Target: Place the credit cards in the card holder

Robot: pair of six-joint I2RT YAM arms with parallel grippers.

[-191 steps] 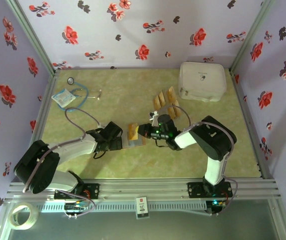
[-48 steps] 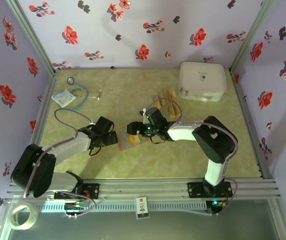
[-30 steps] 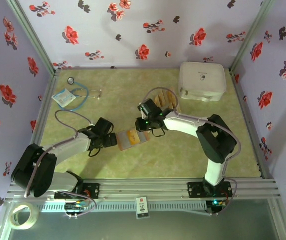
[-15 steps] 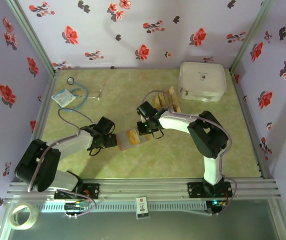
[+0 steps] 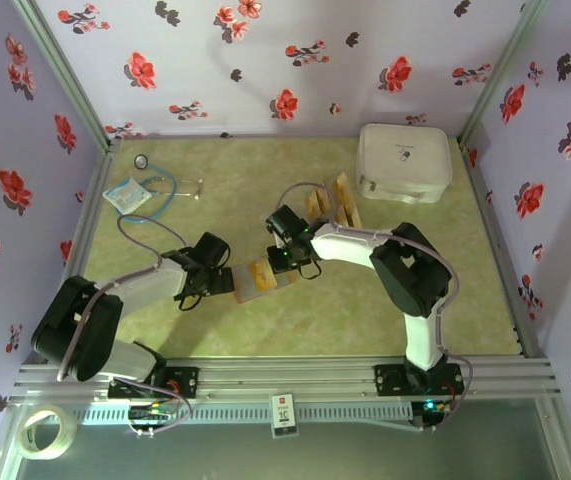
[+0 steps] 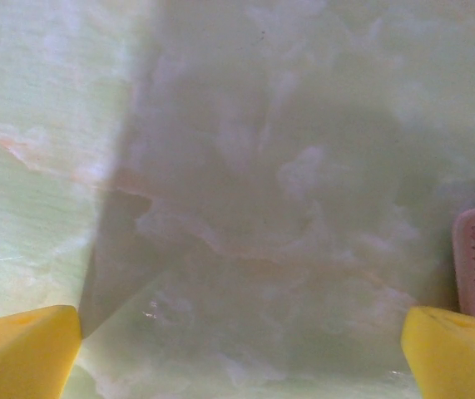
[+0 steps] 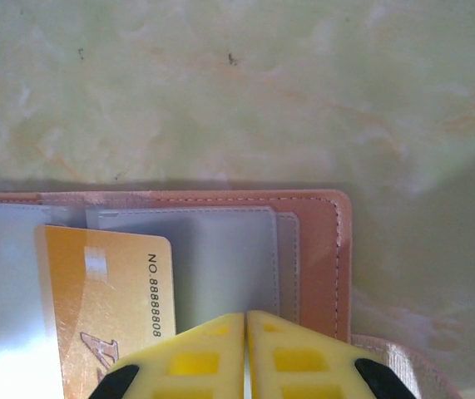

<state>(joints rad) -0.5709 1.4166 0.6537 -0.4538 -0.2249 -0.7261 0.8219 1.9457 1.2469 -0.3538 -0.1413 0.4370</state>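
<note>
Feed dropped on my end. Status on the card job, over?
Left gripper open, beside card holder. Right gripper shut, empty, over card holder. One credit card lies in it; other cards near white case.

~4 cards (image 5: pixel 343 200), 1 card holder (image 5: pixel 248 290), 1 wht case (image 5: pixel 405 160), 1 stethoscope (image 5: pixel 162 190)

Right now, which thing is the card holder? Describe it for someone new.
At the middle of the green table, the card holder lies open and flat, the left hand at one end and the right hand over the other. Unlike the big white case in the far right corner, it is small and reddish-brown, with an orange card in its clear sleeves.
</note>
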